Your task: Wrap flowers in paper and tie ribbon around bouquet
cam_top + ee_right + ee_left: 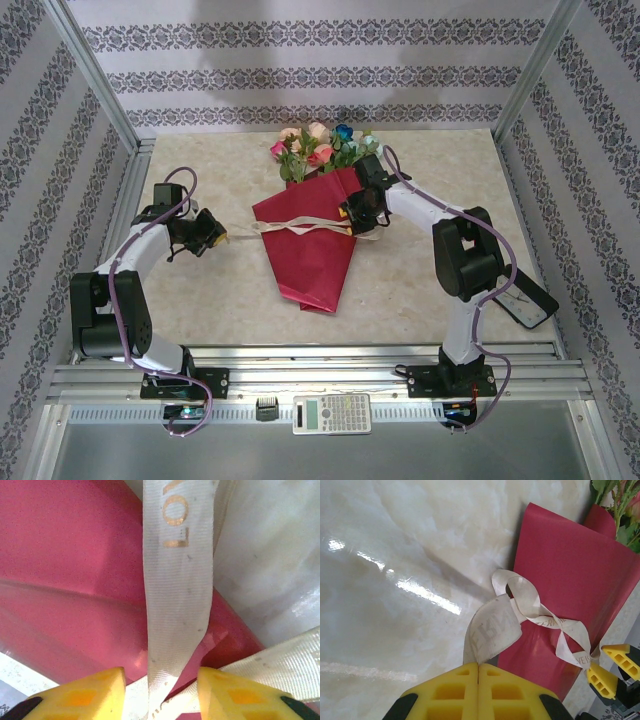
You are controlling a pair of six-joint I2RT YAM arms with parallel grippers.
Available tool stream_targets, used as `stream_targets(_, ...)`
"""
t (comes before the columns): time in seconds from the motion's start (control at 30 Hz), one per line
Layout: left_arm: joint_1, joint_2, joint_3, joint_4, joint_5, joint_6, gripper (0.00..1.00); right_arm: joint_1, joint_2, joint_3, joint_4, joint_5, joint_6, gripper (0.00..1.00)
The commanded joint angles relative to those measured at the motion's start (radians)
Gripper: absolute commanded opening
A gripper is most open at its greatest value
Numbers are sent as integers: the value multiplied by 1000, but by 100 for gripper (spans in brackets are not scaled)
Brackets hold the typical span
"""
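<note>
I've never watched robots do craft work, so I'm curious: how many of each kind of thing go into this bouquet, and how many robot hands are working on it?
bunch of flowers: 1
red paper: 1
ribbon: 1
grippers: 2, the left gripper and the right gripper
Total: 5

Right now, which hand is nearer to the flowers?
Right. The right hand sits at the right edge of the paper, just below the flowers; the left hand is off to its left.
</note>
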Motion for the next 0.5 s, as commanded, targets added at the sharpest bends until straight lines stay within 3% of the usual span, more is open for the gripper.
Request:
stream_targets(0.0, 0, -6, -2, 26, 19, -9, 0, -17, 49, 13, 13, 17, 1, 36)
stream_targets(0.13, -1, -7, 4, 18, 18, -4, 0, -26, 44, 18, 25, 27, 0, 13)
stream_targets(0.27, 0, -11, 0, 18, 10, -5, 0, -43, 11, 24, 11, 49, -18, 0)
stream_targets(0.47, 1, 7, 0, 20, -9, -10, 0, -103, -37, 41, -18, 55, -81, 0)
